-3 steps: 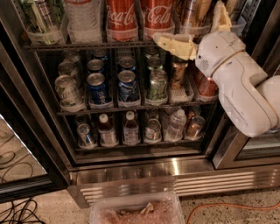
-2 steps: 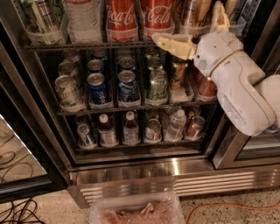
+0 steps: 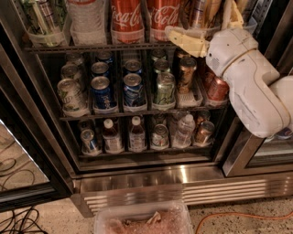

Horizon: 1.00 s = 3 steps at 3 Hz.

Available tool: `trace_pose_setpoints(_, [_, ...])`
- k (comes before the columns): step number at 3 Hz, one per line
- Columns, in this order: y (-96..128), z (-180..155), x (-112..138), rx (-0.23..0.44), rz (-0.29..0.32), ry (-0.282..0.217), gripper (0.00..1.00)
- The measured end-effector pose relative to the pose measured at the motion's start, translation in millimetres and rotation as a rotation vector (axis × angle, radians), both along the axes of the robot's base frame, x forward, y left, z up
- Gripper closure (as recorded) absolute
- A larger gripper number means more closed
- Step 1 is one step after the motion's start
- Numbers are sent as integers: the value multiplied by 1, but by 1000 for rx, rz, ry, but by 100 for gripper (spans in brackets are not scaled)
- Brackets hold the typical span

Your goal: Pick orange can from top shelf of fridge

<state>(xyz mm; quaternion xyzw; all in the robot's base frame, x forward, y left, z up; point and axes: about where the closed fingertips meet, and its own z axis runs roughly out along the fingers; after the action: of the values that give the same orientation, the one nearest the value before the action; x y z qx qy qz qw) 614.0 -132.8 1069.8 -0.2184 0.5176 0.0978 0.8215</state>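
On top shelf (image 3: 100, 47), orange can (image 3: 198, 13) upright, tool (image 3: 207, 25) spread before it.

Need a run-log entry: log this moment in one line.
gripper: top shelf, right | fingers: open by orange can | can: on shelf

**3 wire racks and the floor beneath**

The gripper (image 3: 201, 20) hangs at the right end of the top shelf (image 3: 96, 47) of the fridge (image 3: 151, 180), jaws spread wide by the orange can (image 3: 199, 13). On that shelf, left of the gripper, stand 2 red Coca-Cola cans (image 3: 127, 18), then a clear bottle (image 3: 87, 18). Below the gripper, the middle rack (image 3: 114, 111) carries blue Pepsi cans (image 3: 101, 89), green cans (image 3: 164, 89) and a brown-copper can (image 3: 187, 73). Lower still, the bottom rack (image 3: 137, 153) holds small bottles (image 3: 136, 135) and cans. Far below the gripper, the speckled floor (image 3: 55, 217) bears a plastic tub (image 3: 142, 219), an orange cable (image 3: 247, 214) and black cables (image 3: 18, 221).
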Motion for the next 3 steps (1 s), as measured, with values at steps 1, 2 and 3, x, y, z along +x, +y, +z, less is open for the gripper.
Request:
trace_pose_setpoints(1, [1,1,2,-1,-4,-2,3])
trace_pose_setpoints(2, [0,0,3,0,-8,0,7])
trace_pose_setpoints(3, [-11,3,4,5,-27,-8,14])
